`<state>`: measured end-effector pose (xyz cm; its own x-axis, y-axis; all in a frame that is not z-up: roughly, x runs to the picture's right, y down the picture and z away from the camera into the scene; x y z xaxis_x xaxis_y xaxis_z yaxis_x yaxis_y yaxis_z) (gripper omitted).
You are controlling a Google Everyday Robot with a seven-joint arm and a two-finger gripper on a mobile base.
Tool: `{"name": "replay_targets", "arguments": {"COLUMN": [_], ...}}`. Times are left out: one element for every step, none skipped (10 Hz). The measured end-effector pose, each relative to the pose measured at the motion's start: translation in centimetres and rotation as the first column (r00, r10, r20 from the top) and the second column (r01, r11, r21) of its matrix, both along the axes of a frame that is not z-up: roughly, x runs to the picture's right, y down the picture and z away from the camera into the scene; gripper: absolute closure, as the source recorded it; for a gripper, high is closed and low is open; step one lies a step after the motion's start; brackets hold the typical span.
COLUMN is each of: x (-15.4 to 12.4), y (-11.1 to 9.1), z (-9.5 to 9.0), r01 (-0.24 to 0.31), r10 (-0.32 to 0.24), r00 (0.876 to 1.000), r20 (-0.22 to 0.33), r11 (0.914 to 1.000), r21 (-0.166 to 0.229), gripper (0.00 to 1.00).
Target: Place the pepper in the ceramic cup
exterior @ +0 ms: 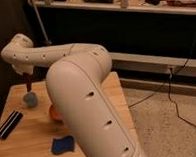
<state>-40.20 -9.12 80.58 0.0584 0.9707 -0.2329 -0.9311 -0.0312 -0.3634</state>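
The pale blue-grey ceramic cup [30, 99] stands on the left part of the wooden table [30, 142]. My gripper [27, 80] hangs under the white wrist, directly above the cup. It is shut on the slender dark red pepper [28, 86], which points down with its tip just above the cup's rim. My large white arm fills the middle of the view and hides part of the table.
An orange-red bowl [54, 114] sits right of the cup, partly hidden by my arm. A dark blue sponge [63, 144] lies near the front. A black flat object [9, 123] lies at the left edge. A cable [162, 89] runs over the floor at right.
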Motion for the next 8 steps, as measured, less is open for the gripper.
{"name": "replay_targets", "arguments": {"x": [-0.3, -0.8, -1.2, -1.6, -1.9, -2.3, -2.4, -2.5], "y": [0.3, 0.8, 1.3, 1.8, 2.2, 2.6, 2.7, 2.7], "z": [0.7, 1.3, 1.9, 2.5, 2.9, 3.6, 4.1, 4.5], "r01": [0.006, 0.014, 0.021, 0.026, 0.029, 0.036, 0.039, 0.040], "r10": [-0.006, -0.014, -0.021, -0.026, -0.029, -0.036, -0.039, -0.040], "r00": [1.000, 1.000, 1.000, 1.000, 1.000, 0.999, 0.999, 0.999], "r20": [0.000, 0.002, 0.003, 0.004, 0.004, 0.001, -0.003, -0.007], "r11": [1.0000, 0.9999, 0.9998, 0.9996, 0.9995, 0.9993, 0.9992, 0.9992], "r21": [0.000, 0.000, -0.002, -0.005, -0.007, -0.007, -0.005, -0.003], "gripper": [0.73, 0.73, 0.73, 0.73, 0.73, 0.73, 0.73, 0.73]}}
